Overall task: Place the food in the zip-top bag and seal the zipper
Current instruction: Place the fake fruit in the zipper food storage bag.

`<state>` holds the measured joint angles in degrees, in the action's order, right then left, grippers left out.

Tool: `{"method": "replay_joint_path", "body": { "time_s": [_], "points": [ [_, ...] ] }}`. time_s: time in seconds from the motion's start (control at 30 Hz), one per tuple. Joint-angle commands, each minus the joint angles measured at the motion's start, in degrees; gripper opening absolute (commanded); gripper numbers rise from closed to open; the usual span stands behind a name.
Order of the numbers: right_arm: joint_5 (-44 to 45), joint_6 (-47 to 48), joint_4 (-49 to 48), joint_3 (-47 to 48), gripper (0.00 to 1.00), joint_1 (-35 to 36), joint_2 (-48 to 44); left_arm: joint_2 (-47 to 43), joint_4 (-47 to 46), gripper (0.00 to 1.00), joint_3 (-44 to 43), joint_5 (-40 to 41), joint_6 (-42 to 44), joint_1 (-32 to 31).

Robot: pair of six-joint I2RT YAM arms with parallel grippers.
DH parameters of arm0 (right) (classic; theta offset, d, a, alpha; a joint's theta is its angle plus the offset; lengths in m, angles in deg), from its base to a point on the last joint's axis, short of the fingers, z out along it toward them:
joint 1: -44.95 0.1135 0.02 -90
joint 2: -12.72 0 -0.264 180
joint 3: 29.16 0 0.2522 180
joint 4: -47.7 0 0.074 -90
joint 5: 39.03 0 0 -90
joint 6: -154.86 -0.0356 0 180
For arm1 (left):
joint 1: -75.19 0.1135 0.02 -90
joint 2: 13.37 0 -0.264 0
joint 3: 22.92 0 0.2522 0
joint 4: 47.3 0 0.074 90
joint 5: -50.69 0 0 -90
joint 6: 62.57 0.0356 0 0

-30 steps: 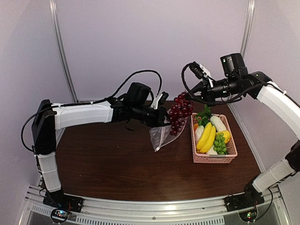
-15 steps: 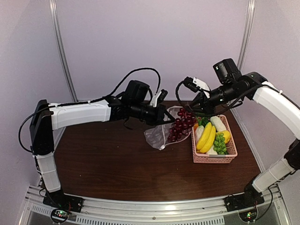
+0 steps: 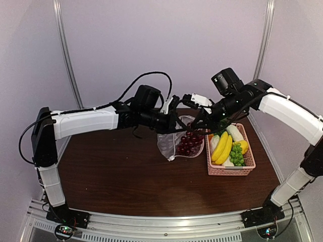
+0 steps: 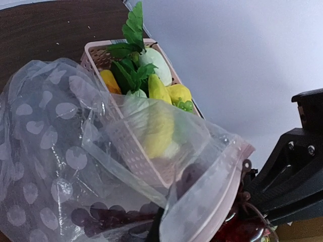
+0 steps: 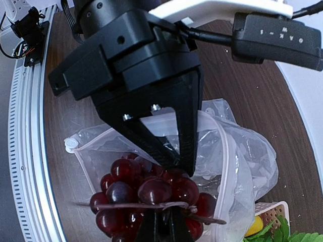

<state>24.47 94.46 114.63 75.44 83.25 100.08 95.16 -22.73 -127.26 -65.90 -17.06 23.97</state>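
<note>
My left gripper (image 3: pixel 174 126) is shut on the mouth rim of the clear spotted zip-top bag (image 3: pixel 169 146) and holds it open above the table. In the right wrist view its black fingers (image 5: pixel 184 151) pinch the rim. The pale zipper (image 5: pixel 225 156) runs round the open mouth. My right gripper (image 3: pixel 198 122) is shut on the stem of the purple grapes (image 3: pixel 190 143), which hang partly inside the bag (image 5: pixel 252 151). The grapes (image 5: pixel 151 191) fill the mouth in the right wrist view. Bananas (image 3: pixel 222 147), green grapes (image 3: pixel 236 155), lemon (image 3: pixel 243 146), radish (image 3: pixel 234 133) and leafy greens (image 3: pixel 219 123) lie in the basket.
The pink slatted basket (image 3: pixel 228 171) stands on the brown table (image 3: pixel 116 176) just right of the bag; it also shows behind the bag in the left wrist view (image 4: pixel 93 55). Both arms meet over the table's far middle. A wall stands close behind.
My right gripper has moved left and down, bringing the purple grapes from above the bag into its mouth. The left gripper kept hold of the bag, whose mouth spread wider.
</note>
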Motion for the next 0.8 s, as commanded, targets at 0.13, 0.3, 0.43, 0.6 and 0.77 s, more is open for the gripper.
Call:
{"method": "replay_joint_path", "body": {
  "time_s": [0.13, 0.3, 0.43, 0.6, 0.77],
  "points": [
    [-7.36, 5.32, 7.66, 4.77, 0.00, 0.68, 2.26, -2.82, -0.70, 0.00, -4.68, 0.46, 2.09, -0.38],
    [-6.48, 3.86, 4.58, 2.43, 0.01, 1.17, 2.71, -2.14, -1.05, 0.00, -4.87, -1.02, 1.69, -0.41],
    [-2.66, 2.16, 2.86, 2.80, 0.04, 2.27, 3.90, -2.16, -0.50, 0.00, -5.87, -0.53, 2.22, -0.40],
    [11.77, -0.69, -2.62, 2.92, 0.11, 2.39, 3.16, -2.60, 0.87, 0.00, -6.43, -0.56, 3.13, -0.43],
    [10.99, 0.58, -2.11, 3.46, 0.44, 2.35, 0.25, -2.77, 1.61, 0.00, -5.39, 0.12, 3.38, -0.37]
  ]
}}
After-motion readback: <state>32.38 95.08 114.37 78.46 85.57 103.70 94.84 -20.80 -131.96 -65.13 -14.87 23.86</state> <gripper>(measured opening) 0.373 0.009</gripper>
